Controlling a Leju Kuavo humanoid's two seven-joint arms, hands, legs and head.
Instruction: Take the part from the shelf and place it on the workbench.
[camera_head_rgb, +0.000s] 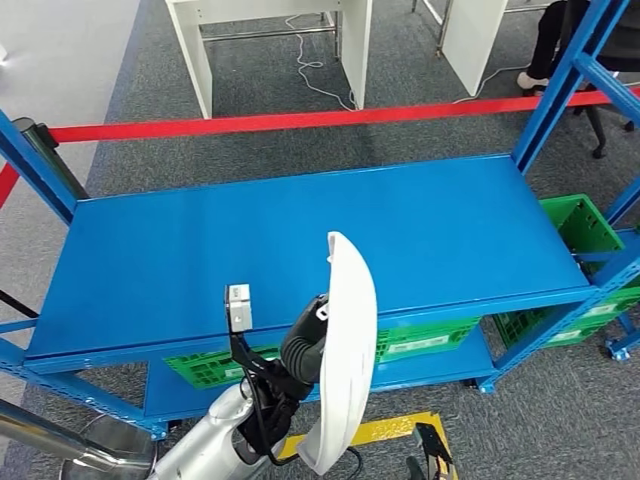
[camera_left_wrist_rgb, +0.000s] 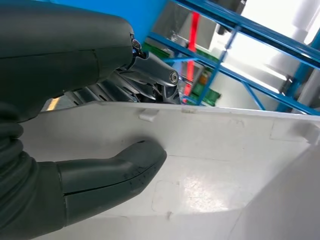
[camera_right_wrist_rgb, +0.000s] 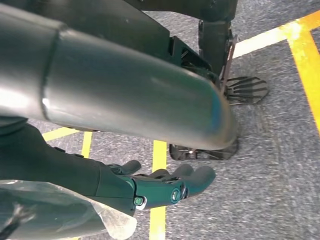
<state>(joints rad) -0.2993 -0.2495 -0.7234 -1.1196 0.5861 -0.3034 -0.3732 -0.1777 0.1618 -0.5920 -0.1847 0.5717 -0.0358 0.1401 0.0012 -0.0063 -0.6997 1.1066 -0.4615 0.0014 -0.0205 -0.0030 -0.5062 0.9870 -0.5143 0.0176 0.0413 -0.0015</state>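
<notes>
in the left wrist view the thick grey thumb (camera_left_wrist_rgb: 124, 172) lay flat against the inner face of the white part (camera_left_wrist_rgb: 211, 170), with the darker fingers (camera_left_wrist_rgb: 158, 75) closed over its far edge, so the left hand (camera_left_wrist_rgb: 94, 115) gripped the part. in the head view the left hand (camera_head_rgb: 306, 345) held the white part (camera_head_rgb: 343, 350), a curved shell standing nearly upright on edge, in front of the front lip of the blue shelf (camera_head_rgb: 302, 240) and above the carpet; the part touched no shelf surface. green crates (camera_head_rgb: 423, 338) sat on the lower tier of the shelf, and another green crate (camera_head_rgb: 581, 225) sat at the right end. a red tape (camera_head_rgb: 302, 122) ran across behind the shelf. in the right wrist view the right hand (camera_right_wrist_rgb: 166, 187) hung over grey carpet marked with yellow lines (camera_right_wrist_rgb: 160, 190), its fingers (camera_right_wrist_rgb: 198, 177) extended, slightly apart, and holding nothing.
</notes>
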